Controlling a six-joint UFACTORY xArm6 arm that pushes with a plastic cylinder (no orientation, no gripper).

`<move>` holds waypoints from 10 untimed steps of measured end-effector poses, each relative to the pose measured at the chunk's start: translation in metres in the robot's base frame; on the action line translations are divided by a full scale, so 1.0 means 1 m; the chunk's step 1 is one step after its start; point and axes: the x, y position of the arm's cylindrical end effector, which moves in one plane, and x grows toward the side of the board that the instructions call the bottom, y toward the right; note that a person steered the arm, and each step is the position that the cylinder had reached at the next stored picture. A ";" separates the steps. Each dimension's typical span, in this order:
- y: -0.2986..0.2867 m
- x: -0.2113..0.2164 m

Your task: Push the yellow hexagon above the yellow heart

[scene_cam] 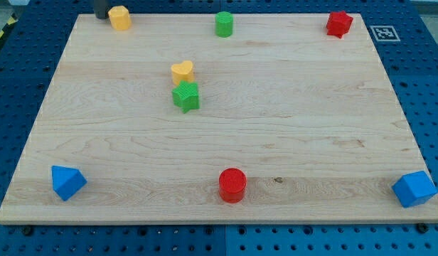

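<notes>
The yellow hexagon (120, 18) sits at the board's top left corner. The yellow heart (182, 72) lies left of centre in the upper half, touching the green star (185, 97) just below it. My tip (102, 15) is at the view's top edge, right beside the hexagon's left side; only its dark lower end shows. The hexagon is up and to the left of the heart.
A green cylinder (224, 24) stands at top centre and a red star (339, 23) at top right. A blue triangular block (67, 182) is at bottom left, a red cylinder (232, 185) at bottom centre, a blue cube (414, 188) at bottom right. The wooden board (290, 128) rests on a blue pegboard.
</notes>
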 end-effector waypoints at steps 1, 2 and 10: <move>0.043 0.000; 0.063 0.000; 0.099 0.112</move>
